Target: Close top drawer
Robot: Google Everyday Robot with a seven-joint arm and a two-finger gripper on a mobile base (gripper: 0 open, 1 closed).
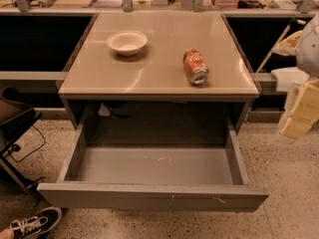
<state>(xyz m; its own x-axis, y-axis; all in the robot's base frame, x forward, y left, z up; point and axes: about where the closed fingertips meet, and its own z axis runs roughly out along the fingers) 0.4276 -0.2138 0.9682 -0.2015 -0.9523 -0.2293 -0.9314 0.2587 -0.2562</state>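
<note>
The top drawer [149, 197] is a wide, shallow grey metal drawer. It stands pulled far out from under the table top toward the camera, and its inside is bare. Its flat front has small pale scuffs right of centre. My gripper [300, 112] shows as pale yellow and white parts at the right edge of the camera view. It is right of the drawer's right side wall, above the floor, and apart from the drawer.
A white bowl [127, 42] and a red soda can [195, 67] lying on its side rest on the table top [99, 78]. A dark chair [15, 123] and a shoe [35, 223] are at the left. Cluttered counters run along the back.
</note>
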